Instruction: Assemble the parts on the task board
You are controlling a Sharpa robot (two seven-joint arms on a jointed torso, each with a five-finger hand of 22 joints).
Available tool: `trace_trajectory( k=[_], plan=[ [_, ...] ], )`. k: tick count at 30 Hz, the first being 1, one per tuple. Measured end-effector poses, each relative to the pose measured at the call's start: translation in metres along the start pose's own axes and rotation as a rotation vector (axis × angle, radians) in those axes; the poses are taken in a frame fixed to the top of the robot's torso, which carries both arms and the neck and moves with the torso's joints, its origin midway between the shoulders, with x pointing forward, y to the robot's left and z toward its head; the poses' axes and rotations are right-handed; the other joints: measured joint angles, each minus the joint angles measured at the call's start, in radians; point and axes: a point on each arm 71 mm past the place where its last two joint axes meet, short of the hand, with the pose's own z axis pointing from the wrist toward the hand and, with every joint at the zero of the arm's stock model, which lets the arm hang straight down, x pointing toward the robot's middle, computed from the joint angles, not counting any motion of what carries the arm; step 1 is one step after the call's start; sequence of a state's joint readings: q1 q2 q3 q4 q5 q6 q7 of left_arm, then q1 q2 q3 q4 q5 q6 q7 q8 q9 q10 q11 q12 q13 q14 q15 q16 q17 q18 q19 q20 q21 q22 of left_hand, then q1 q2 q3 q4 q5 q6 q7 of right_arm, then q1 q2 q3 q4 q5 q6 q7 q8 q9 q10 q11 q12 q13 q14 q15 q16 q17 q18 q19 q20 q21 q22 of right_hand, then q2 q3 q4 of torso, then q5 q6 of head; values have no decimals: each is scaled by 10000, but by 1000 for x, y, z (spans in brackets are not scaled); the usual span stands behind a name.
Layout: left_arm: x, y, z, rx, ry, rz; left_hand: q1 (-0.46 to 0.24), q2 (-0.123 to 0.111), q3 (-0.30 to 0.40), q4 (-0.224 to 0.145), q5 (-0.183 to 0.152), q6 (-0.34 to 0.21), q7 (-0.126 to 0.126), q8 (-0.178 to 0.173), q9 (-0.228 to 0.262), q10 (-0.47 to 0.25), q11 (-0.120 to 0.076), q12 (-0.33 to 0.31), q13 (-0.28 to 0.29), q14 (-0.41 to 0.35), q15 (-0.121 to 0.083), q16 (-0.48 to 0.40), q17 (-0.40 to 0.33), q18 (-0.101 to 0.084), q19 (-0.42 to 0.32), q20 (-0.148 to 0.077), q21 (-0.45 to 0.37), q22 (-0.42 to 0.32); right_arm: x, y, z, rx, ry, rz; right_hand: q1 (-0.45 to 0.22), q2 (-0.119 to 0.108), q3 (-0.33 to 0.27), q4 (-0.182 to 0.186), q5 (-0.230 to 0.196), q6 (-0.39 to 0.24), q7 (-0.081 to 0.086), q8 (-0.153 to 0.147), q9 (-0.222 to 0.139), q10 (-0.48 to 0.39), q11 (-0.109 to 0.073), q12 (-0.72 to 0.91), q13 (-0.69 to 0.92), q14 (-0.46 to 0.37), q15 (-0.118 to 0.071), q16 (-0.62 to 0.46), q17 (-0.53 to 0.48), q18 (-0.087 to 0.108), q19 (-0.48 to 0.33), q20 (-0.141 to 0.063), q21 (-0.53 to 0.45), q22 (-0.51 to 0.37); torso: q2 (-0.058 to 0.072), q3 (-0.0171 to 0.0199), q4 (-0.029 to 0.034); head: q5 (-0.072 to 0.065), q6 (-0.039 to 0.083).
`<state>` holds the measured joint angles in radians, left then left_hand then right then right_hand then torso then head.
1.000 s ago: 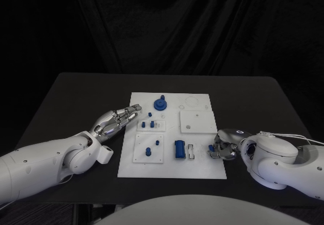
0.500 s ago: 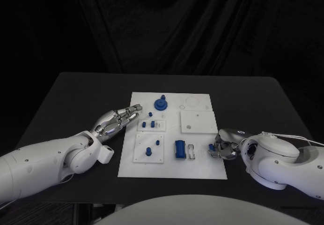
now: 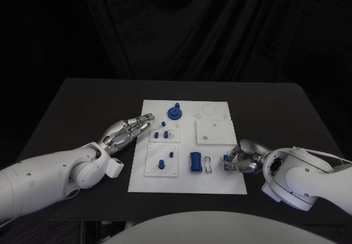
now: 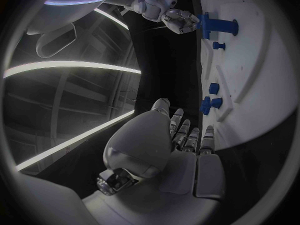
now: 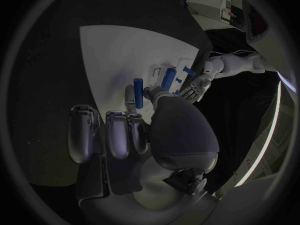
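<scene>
The white task board [image 3: 187, 179] lies in the middle of the black table. My right hand [image 3: 242, 157] sits at the board's right edge and pinches a small blue peg [image 5: 138, 93] between thumb and a finger; the peg [image 3: 227, 160] is over the board beside a white slot piece [image 3: 208, 164]. My left hand [image 3: 128, 129] hovers at the board's left edge with fingers stretched out and nothing in it. On the board are a blue cylinder [image 3: 195, 161], a round blue part [image 3: 174, 112] at the far end, and small blue pegs [image 3: 161, 163] standing in a white block.
A white square plate [image 3: 215, 132] sits on the board's right half, with a round outline [image 3: 208, 109] behind it. Another small white block [image 3: 164, 135] carries blue pegs. Bare black table [image 3: 81, 112] surrounds the board on all sides.
My right hand has edged a little left over the board's edge with the peg, and its arm has turned. The left hand has not moved.
</scene>
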<state>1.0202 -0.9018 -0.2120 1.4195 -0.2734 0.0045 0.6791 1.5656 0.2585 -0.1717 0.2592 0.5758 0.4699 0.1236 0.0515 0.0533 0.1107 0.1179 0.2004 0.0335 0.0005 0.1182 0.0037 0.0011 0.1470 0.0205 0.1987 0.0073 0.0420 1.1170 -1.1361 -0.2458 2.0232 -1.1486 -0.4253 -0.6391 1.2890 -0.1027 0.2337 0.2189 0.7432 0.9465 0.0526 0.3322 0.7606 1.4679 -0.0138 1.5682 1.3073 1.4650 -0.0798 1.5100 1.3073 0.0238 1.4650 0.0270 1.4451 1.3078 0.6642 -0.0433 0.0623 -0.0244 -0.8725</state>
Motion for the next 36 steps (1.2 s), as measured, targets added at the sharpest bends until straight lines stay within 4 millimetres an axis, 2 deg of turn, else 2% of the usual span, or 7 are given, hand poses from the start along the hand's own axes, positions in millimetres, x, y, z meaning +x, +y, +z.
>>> trace_trajectory(
  k=[3, 5, 16, 19, 28, 36],
  plan=[
    [0, 0, 0, -1, 10, -7, 0, 0, 17, -17, 0, 0, 0, 0, 0, 0, 0, 0, 0, 0, 0, 0, 1, 0, -8, 8, 0, 0, 1, 4, -1, -56, 92, 451, -41, 41, 1, -1, 0, 1, 0, 0, 3, 0, 0, 0, 0, 0, 0, 0, 0, 0, 0, 0, 0, 0, -1, 3, -2, -3, 0],
    [1, 0, 0, 0, 13, -9, 0, 0, 27, -27, 0, 0, 0, 0, 0, 0, 0, 0, 0, 0, 0, 0, 1, 0, -37, 36, 0, 0, 3, 7, -1, -92, 166, 682, -147, -12, 252, -169, 0, 1, 0, 29, 4, 0, 0, 0, 0, 0, 0, 0, 0, 0, 0, 0, 0, -1, -2, 2, -2, -3, 0],
    [2, 0, 2, 12, 43, -24, 0, 0, 27, -27, 0, 0, 0, 0, 0, 0, 0, 0, 0, 0, 0, 0, 4, -1, -37, 36, 0, -1, 10, 17, 4, -207, 567, 1166, -262, -28, 332, -139, -138, 0, 3, 55, 1, 0, 0, 0, 0, 0, 0, -40, 0, 0, 0, 0, 0, -1, -7, -15, 8, -18, 0],
    [2, 0, 2, 16, 58, -31, 0, 0, 27, -27, 0, 0, 0, 0, 0, 0, 0, 0, 0, 0, -1, 0, 4, 0, -37, 36, 0, -1, 12, 19, 7, -216, 654, 1181, -412, -10, 596, -337, -352, -1, 4, 55, -7, 0, 0, 0, 0, 0, 0, -40, 0, 0, 0, -1, 0, -2, -3, -17, 10, -31, 0],
    [3, 1, 3, 13, 88, -48, 0, 0, 27, -27, 0, 0, 0, 0, 0, 0, 0, 0, 0, 0, -1, 0, 6, 0, -37, 36, 0, -2, 14, 21, 13, -171, 849, 1112, -527, 1, 714, -382, -763, -2, 8, 98, -62, 0, 0, 0, 0, 0, 0, -80, 0, 0, 0, -1, -47, -2, -1, -23, 17, 9, 0],
    [3, 1, 4, 15, 114, -63, 0, 0, 26, -27, 0, 0, 0, 0, 0, 0, 0, 0, 0, 0, -1, 0, 2, 0, -37, 35, 0, -3, 15, 24, 18, -285, 794, 833, -606, 0, 741, -355, -1051, -3, 10, 115, -90, 0, 0, 0, 0, 0, 0, -80, 0, 0, 0, -1, -48, -3, 4, -12, 16, 25, 0]
  ],
)
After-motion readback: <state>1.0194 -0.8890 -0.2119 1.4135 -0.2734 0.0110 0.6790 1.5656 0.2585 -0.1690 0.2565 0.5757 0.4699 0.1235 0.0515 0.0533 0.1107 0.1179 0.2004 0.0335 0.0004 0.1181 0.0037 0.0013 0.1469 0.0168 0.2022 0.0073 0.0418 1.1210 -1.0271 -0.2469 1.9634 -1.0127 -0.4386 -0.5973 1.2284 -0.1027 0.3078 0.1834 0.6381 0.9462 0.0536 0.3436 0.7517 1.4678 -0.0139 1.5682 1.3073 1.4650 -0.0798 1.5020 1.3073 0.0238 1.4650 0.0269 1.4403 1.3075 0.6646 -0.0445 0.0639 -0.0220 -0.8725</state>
